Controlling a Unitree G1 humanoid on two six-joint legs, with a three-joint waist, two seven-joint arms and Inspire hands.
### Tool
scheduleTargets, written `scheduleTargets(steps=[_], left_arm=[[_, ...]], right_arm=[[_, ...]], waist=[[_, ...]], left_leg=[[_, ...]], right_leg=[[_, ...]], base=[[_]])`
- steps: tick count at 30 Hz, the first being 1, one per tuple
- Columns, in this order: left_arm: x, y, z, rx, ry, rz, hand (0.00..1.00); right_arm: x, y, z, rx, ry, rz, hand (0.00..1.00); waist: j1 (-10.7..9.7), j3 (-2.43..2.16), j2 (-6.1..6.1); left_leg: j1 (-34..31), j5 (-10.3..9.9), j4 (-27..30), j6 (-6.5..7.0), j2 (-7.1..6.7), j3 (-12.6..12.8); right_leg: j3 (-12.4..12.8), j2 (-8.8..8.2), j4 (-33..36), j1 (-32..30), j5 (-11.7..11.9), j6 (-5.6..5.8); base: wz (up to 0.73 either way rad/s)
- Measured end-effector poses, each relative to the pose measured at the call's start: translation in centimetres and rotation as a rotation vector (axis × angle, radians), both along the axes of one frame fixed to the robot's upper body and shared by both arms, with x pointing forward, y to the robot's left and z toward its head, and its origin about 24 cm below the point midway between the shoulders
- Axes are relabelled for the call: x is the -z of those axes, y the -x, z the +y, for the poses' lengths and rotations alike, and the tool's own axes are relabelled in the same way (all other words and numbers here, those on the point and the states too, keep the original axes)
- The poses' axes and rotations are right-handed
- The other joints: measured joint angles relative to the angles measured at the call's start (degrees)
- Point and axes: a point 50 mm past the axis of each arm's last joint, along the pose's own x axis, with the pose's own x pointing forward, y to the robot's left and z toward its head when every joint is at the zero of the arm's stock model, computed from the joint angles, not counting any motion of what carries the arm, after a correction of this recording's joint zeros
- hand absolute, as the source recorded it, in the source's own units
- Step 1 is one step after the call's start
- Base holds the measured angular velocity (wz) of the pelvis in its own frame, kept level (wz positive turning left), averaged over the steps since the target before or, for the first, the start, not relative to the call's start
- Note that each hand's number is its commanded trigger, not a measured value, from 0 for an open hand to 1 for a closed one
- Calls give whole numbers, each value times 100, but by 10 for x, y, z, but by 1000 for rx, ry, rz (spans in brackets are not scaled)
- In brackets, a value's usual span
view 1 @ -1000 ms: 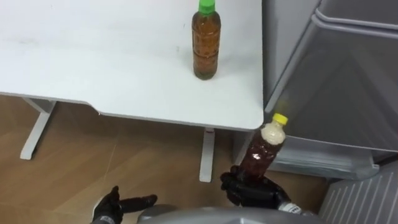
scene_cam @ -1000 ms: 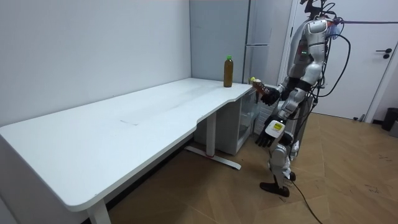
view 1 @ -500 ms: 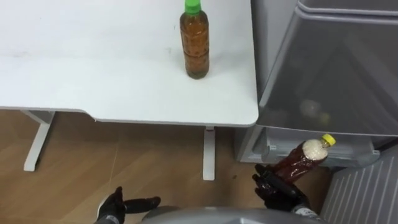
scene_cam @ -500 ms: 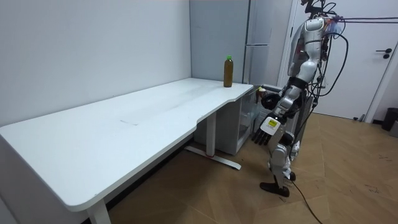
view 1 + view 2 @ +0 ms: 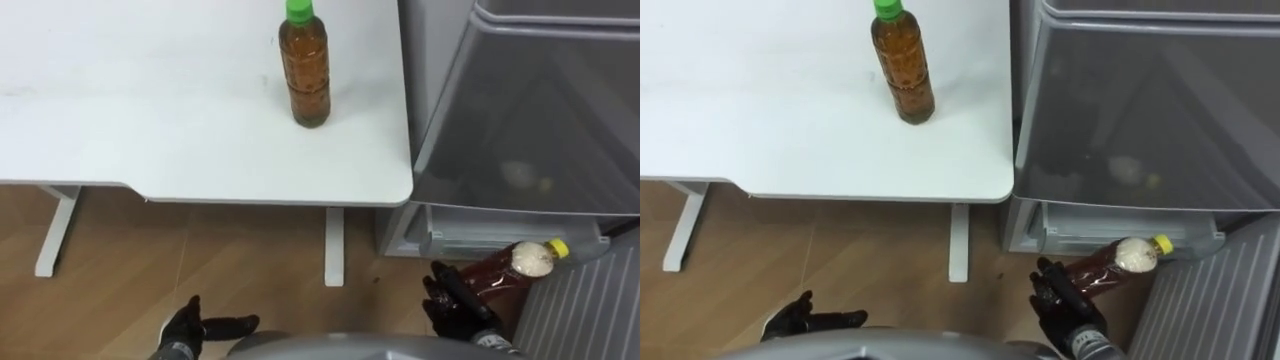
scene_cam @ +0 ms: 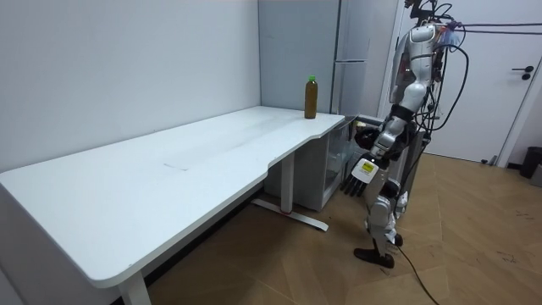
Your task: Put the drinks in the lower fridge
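Left hand (image 5: 195,328): low at the robot's left side over the wooden floor, fingers loosely spread and holding nothing; idle.
Right hand (image 5: 455,310): low at the robot's right side, fingers wrapped round the lower body of a bottle.
Yellow-capped bottle (image 5: 512,272): the drink being carried, held in the right hand. It is tipped well over, with its cap pointing away from the robot toward the fridge's lower part, near it but not inside.
Lower fridge (image 5: 490,238): a pale ledge shows just under the grey upper door (image 5: 540,120). The compartment looks open, though its inside is hard to make out.
Step in hand: carrying the first drink to the lower compartment, with placing not yet done.
Next move: probably reach forward and lower, pass the cap under the upper door's edge, set the bottle down on a shelf, then loosen the fingers.
Table (image 5: 150,120): white, to the left of the fridge, with its corner beside it.
Green-capped bottle (image 5: 305,70): upright on the table near that corner, untouched; it looks like the second drink to fetch.
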Motion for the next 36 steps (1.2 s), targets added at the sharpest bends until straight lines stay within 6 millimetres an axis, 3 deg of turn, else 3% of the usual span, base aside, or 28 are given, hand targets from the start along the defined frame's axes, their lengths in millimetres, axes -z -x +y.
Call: scheduleTargets(steps=[10, 16, 23, 25, 29, 36], left_arm=[[1, 4, 0, -10, 5, 9, 0], [0, 1, 2, 26, 30, 2, 0], [-2, -27, 1, 130, 26, -8, 0], [-2, -32, 3, 146, 22, 2, 0], [-7, -60, 7, 243, -16, -13, 0], [-14, -89, 6, 312, -25, -27, 0]], right_arm=[[-3, -6, -4, 213, -81, -49, 100], [-9, -33, -9, 270, -91, -124, 100], [-19, -74, -21, 278, -66, -186, 100], [-24, -90, -24, 296, -66, -209, 100], [-36, -122, -33, 280, -36, -235, 100], [-59, -159, -40, 246, -30, -288, 100]], waist=[[14, -7, 64], [7, -26, 127], [-3, -37, 212], [3, 2, 228], [26, 90, 263], [221, 139, 273]], left_leg=[[20, -1, 10, -1, 3, -8], [-253, 6, 132, -3, -1, -18], [-810, 155, 217, 41, -57, -92], [-978, 208, 200, 56, -73, -119], [-1508, 375, 232, 88, -83, -160], [-2215, 525, 231, 140, -101, -92]], right_leg=[[-21, -6, 1, 27, 0, 1], [-39, -1, 78, -209, 1, -1], [-172, -71, 232, -775, 11, -18], [-191, -94, 311, -965, 12, -20], [-285, -147, 434, -1537, 76, -44], [-206, -236, 739, -2422, 104, -41]], base=[[0], [1], [10], [8], [10], [-4]])
